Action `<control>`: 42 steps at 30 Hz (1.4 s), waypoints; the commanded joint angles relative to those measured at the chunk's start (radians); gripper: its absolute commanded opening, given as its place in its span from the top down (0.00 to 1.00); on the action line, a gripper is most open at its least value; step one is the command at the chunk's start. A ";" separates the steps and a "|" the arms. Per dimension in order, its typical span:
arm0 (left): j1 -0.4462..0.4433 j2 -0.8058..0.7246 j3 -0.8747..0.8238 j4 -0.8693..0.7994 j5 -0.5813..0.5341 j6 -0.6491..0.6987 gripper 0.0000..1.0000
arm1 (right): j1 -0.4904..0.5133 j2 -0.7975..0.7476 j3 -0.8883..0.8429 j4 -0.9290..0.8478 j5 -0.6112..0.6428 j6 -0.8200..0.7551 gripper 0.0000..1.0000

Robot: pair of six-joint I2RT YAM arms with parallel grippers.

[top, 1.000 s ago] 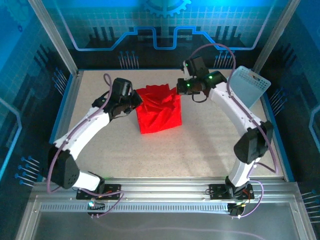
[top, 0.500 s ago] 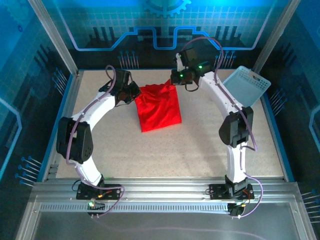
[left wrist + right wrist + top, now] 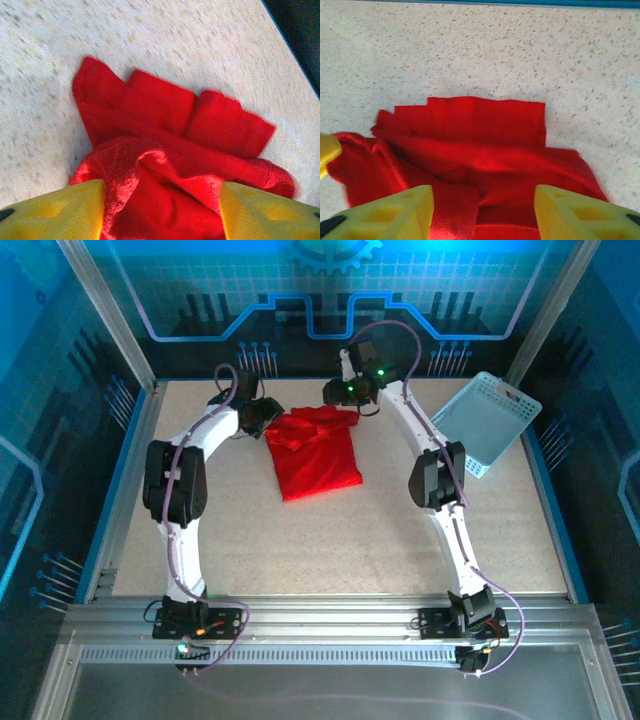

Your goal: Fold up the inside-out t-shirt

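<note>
Now that the t-shirt [image 3: 318, 455] lies flat on the table [image 3: 300, 550], long axis running far to near with its bunched end farthest from you, your left gripper [image 3: 161, 190] and right gripper [image 3: 482, 192] stand open astride that end, gripping nothing. A second ago both were shut, holding it lifted. You have bare room nearward; the basket [image 3: 487, 420] sits well right.
</note>
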 commanded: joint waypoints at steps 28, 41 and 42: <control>-0.178 0.024 -0.024 -0.048 -0.017 0.227 0.52 | 0.039 -0.062 -0.388 0.114 -0.001 -0.165 0.50; -0.082 0.245 0.295 -0.074 0.002 0.205 0.57 | 0.032 0.152 -0.025 0.049 0.017 -0.135 0.51; -0.070 0.263 0.318 -0.079 0.004 0.199 0.58 | 0.031 0.161 -0.004 0.061 0.014 -0.128 0.51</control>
